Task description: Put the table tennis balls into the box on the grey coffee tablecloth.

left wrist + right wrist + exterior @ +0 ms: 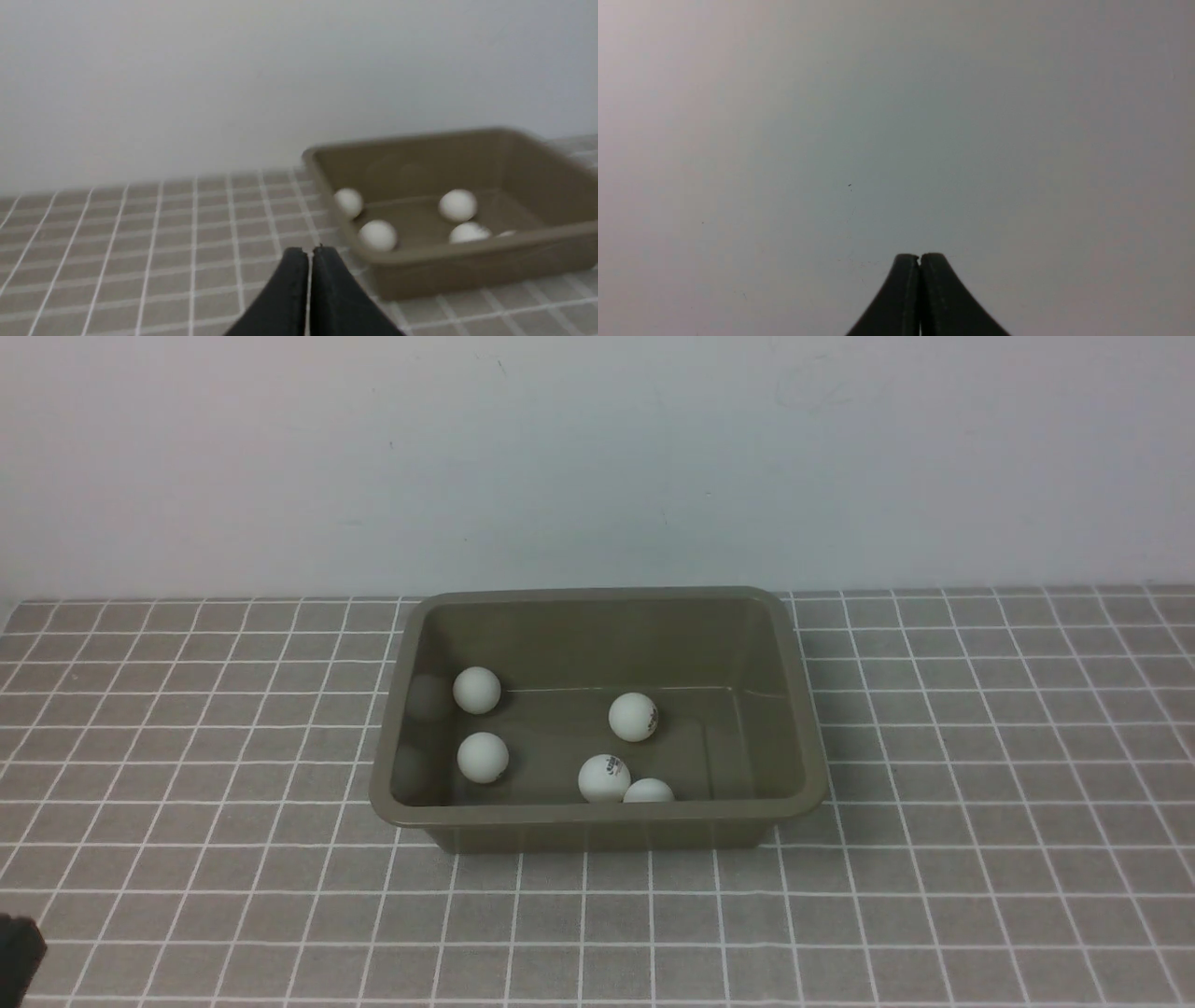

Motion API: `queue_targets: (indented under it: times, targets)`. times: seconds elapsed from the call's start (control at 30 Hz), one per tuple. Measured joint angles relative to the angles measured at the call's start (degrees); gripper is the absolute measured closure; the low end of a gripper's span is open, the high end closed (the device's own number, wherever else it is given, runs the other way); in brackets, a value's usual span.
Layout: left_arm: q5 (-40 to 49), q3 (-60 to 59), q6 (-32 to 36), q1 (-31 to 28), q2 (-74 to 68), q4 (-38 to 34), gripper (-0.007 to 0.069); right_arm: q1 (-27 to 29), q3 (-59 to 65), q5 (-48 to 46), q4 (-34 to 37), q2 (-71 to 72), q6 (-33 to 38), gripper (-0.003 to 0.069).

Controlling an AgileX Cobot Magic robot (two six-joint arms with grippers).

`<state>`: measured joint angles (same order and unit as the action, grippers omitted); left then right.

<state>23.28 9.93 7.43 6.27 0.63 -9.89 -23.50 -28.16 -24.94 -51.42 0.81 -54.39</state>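
With both grippers [310, 254] [919, 261] pressed together, all balls [633, 717] boxed, withdrawal should be kept clear of the rim [597, 814].

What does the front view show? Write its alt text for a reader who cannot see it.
Five white table tennis balls lie inside a shallow olive-brown rectangular plastic box, which stands on a grey-brown tablecloth with a white grid. A pale wall rises behind, and a dark piece of something juts in at the lower left corner.
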Motion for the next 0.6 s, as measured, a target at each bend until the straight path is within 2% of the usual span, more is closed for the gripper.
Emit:
queue_targets:
  times: [0.07, 0.17, 0.6]
  targets:
    - [-1.4, -6.7, -0.5, -2.1, 0.0, 1.7, 0.0629, 0.0, 0.1, 0.0, 0.0, 0.0, 0.0, 0.0672]
    - [-1.4, -10.7, -0.8, -2.4, 0.0, 2.3, 0.0629, 0.0, 0.1, 0.0, 0.0, 0.0, 0.0, 0.0672]
    - [-1.4, -11.3, -0.9, -2.4, 0.0, 2.5, 0.0629, 0.0, 0.1, 0.0, -0.7, 0.0, 0.0, 0.0672]
